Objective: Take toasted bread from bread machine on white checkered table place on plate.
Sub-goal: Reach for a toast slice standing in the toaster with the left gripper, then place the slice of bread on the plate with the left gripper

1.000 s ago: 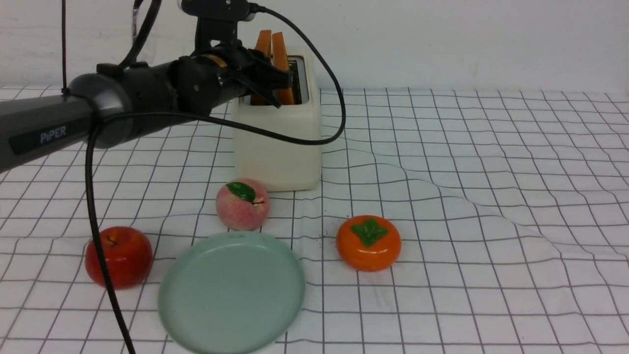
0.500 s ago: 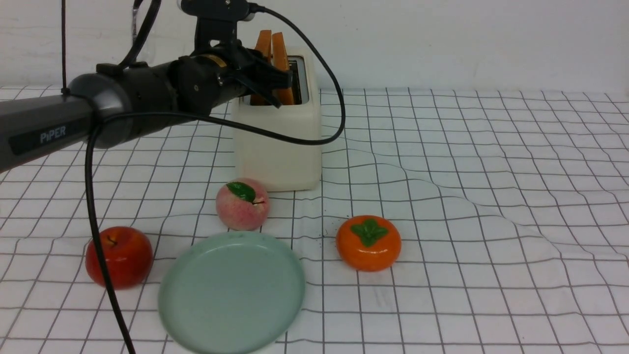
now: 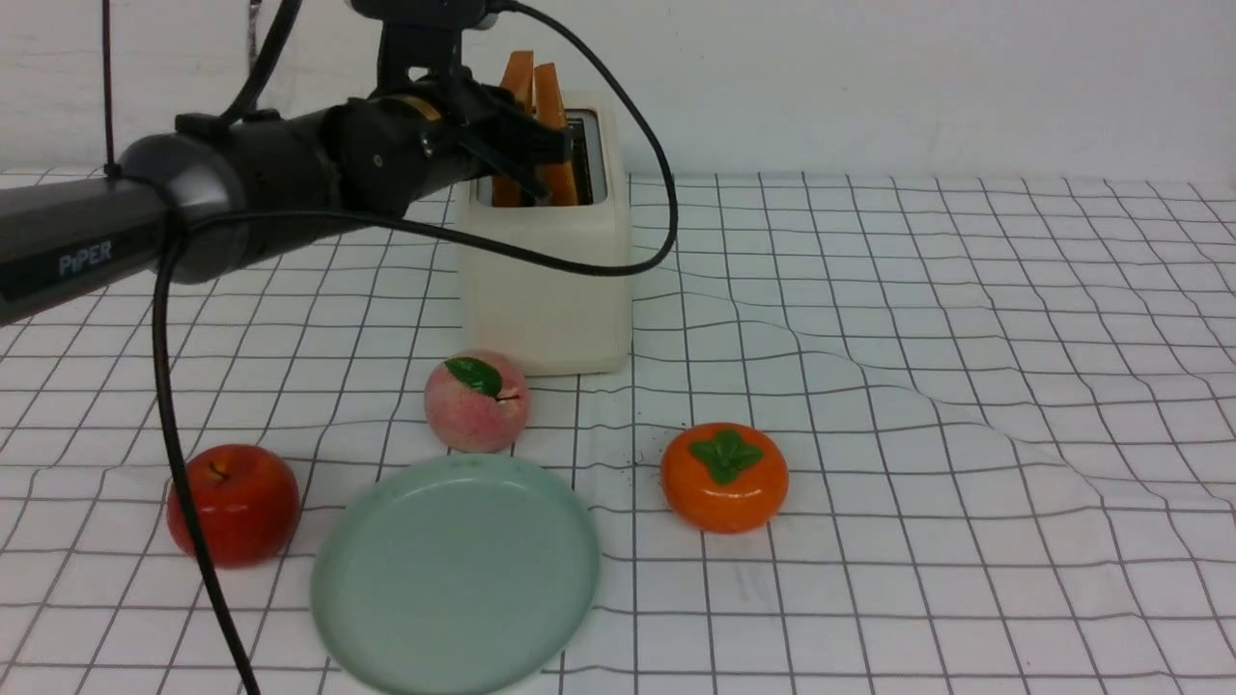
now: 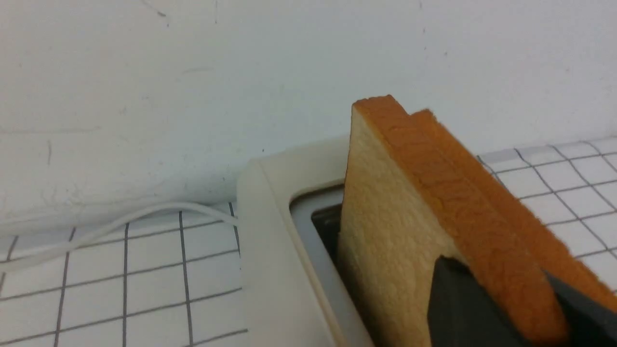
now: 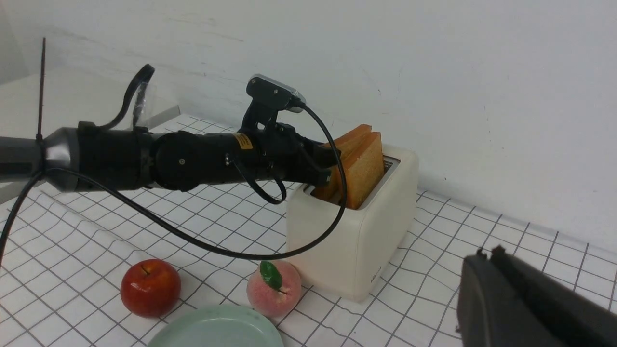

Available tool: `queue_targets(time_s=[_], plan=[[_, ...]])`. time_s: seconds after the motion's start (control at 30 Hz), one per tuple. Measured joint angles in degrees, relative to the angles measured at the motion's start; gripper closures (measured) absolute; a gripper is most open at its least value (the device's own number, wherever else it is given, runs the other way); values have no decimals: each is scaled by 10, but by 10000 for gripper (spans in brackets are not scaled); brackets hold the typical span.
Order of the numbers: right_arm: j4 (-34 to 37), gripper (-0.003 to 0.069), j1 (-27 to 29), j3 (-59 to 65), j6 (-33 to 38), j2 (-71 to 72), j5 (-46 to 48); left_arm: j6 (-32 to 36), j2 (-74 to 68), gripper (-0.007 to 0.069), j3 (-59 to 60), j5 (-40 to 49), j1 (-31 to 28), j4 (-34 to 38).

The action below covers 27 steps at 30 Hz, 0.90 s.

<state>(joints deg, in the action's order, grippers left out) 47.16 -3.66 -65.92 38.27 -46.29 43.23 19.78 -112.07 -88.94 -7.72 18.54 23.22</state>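
now, toasted bread (image 3: 550,87) upright, crust upward

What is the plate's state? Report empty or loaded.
Empty: the plate shows bare green; both toast slices stand in the toaster.

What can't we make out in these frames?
left claw: cropped by wrist view's edge; unclear whether it pinches one toasted bread slice or both.
Bread's lower part: hidden inside the bread machine, every view.
plate: near rim cut off by front view's bottom edge.
right claw: mostly cropped, blurred, right wrist view.
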Motion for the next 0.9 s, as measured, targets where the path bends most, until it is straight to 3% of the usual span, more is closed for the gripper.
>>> queue_targets(time_s=[0.9], plan=[[0, 659, 0, 0, 0, 0, 14, 0, 53, 537, 0, 3, 0, 0]])
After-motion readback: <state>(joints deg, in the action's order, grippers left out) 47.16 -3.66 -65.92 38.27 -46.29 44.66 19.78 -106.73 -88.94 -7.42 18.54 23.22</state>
